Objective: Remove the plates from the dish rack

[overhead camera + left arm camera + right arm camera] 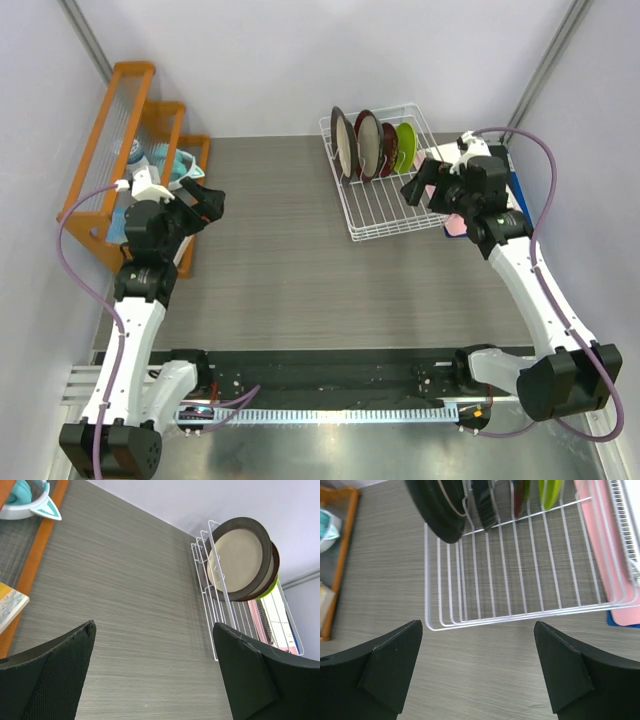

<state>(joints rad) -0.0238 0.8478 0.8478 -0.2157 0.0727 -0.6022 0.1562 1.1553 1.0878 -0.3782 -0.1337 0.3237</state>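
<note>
The white wire dish rack stands at the back right of the table. Upright in its prongs, left to right, are a grey-rimmed cream plate, a dark-red-rimmed cream plate, a smaller dark red plate and a lime green plate. My right gripper is open and empty, over the right part of the rack; in its wrist view the rack's near edge lies ahead. My left gripper is open and empty at the far left; its wrist view shows the grey-rimmed plate far off.
An orange wooden shelf stands along the left edge, holding a teal and white item. A pink mat on a blue one lies under the rack's right side. Grey walls close in the back and sides.
</note>
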